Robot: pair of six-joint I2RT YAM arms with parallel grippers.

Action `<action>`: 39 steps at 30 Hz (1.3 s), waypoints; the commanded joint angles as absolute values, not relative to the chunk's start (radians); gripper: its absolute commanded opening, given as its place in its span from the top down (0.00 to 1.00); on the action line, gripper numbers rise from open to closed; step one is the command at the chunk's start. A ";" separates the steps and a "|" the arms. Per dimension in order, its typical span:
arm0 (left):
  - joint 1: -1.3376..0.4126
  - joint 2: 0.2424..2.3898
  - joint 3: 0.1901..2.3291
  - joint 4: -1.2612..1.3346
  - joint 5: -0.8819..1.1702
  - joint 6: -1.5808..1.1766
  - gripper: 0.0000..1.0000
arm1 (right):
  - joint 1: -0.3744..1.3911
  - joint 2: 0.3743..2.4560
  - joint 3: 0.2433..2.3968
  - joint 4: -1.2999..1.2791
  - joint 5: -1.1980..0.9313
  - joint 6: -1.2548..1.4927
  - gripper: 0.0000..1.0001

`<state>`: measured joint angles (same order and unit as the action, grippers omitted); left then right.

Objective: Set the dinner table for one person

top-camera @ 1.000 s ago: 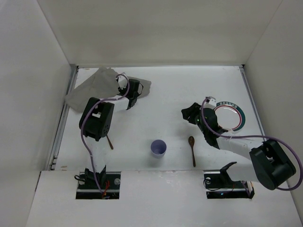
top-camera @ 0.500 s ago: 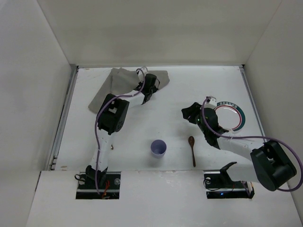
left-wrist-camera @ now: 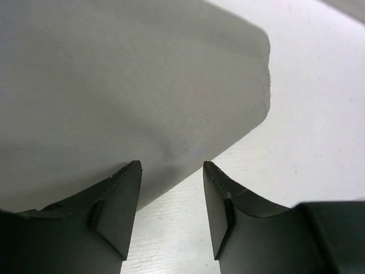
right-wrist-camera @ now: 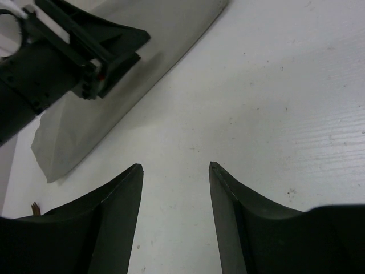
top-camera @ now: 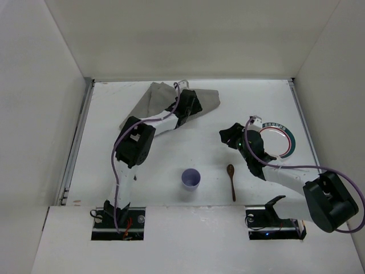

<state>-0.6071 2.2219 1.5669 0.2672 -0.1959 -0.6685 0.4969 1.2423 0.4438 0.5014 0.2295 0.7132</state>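
The dinner table [top-camera: 171,154] is the white tabletop. A grey cloth mat [top-camera: 159,97] lies crumpled at its far middle. My left gripper [top-camera: 193,104] rests on the mat's right part. In the left wrist view its jaws [left-wrist-camera: 171,165] stand apart at the mat's edge [left-wrist-camera: 114,74], the left one over the mat. My right gripper [top-camera: 224,136] is open and empty right of centre, beside a white plate with a dark green rim [top-camera: 285,132]. In its wrist view the jaws [right-wrist-camera: 174,165] hover over bare table [right-wrist-camera: 274,85], with the mat [right-wrist-camera: 171,28] ahead.
A pale purple cup [top-camera: 190,178] stands near the front middle. A brown wooden spoon [top-camera: 231,180] lies to its right. Metal rails [top-camera: 77,142] run along the table's sides and white walls enclose it. A brown tip [right-wrist-camera: 35,206] shows at the left edge of the right wrist view.
My left arm has swung right along the far side and the grey mat has moved right with it, from the far left corner to the far middle. The right arm has barely moved.
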 commanded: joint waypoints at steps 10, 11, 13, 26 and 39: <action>-0.300 1.997 1.503 0.249 -0.287 -0.604 0.49 | 0.501 1.235 0.460 0.545 0.258 0.715 0.45; -0.280 2.003 1.511 0.249 -0.281 -0.601 0.48 | 0.502 1.241 0.463 0.545 0.255 0.715 0.45; -0.245 2.025 1.540 0.244 -0.264 -0.586 0.48 | 0.508 1.252 0.472 0.542 0.245 0.712 0.45; -0.206 2.240 1.828 0.057 -0.207 -0.471 0.48 | 0.535 1.278 0.489 0.540 0.245 0.704 0.44; -0.205 2.338 1.902 0.046 -0.196 -0.489 0.59 | 0.538 1.261 0.480 0.551 0.247 0.701 0.43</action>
